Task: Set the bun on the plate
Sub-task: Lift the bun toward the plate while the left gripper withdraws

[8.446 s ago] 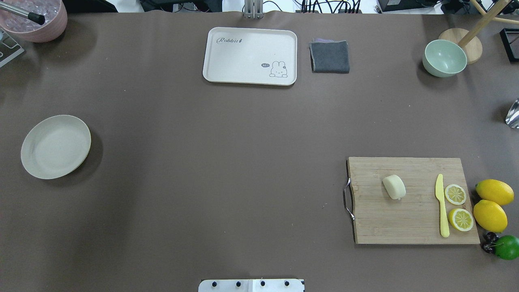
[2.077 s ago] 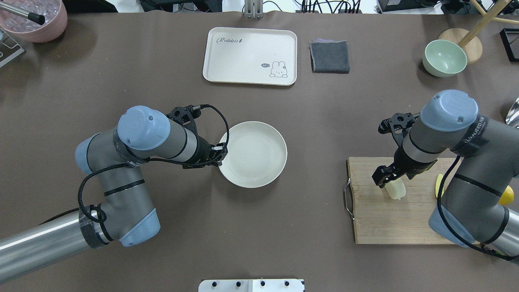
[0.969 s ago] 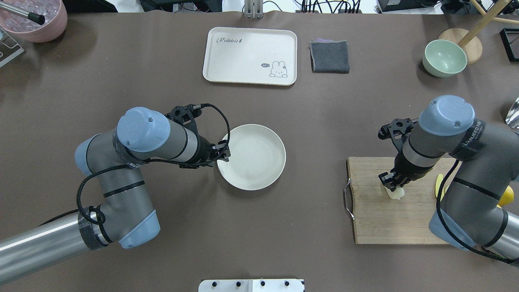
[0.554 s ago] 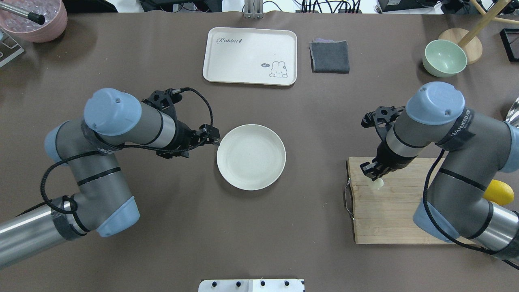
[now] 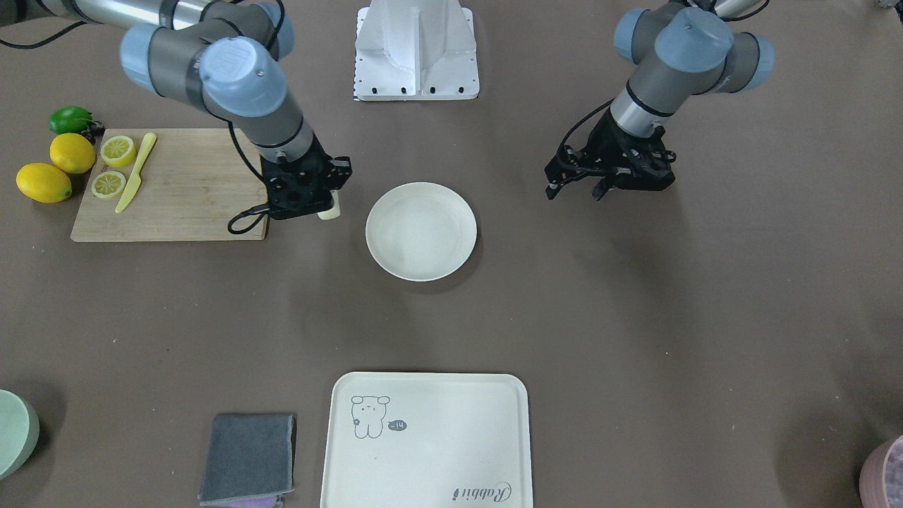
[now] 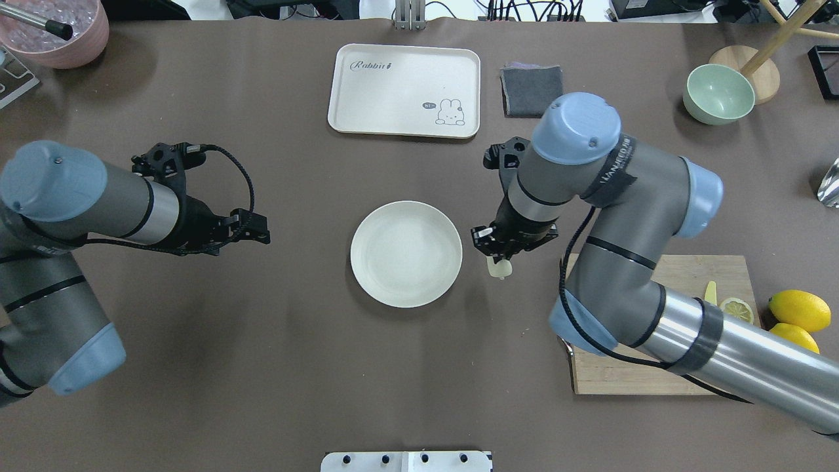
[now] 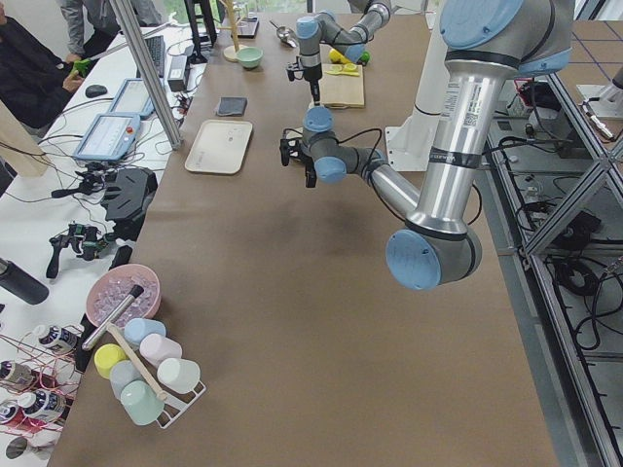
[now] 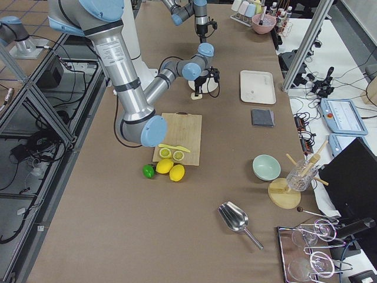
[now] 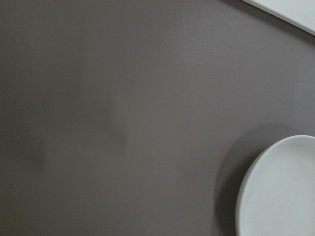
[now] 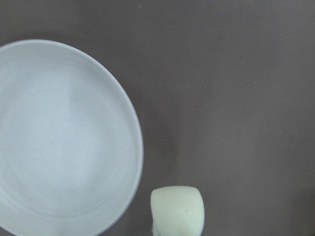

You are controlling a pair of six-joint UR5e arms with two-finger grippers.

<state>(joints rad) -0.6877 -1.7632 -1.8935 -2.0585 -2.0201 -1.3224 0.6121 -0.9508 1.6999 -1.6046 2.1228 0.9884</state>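
Since the cutting board (image 6: 727, 275) on the robot's near right carries only the yellow knife (image 6: 710, 292) and two lemon slices (image 6: 737, 308), the pick counts as done.

Next out, mid-table: the right gripper (image 6: 500, 254) is clamped on the bun (image 6: 499, 268) at its upper part, with the lower end hanging free. The bun sits in the air just beside the rim of the plate (image 6: 406, 254), on the board side. It is not over the dish, and the right wrist view shows brown table beneath it. The plate is empty.

The left gripper (image 6: 260, 231) is well apart on the plate's other side, jaws parted, holding nothing.

The tray (image 6: 403, 88) at the far edge is not involved.

Left to do: a short traverse over the dish, lower, release. Judged roughly two-thirds through.
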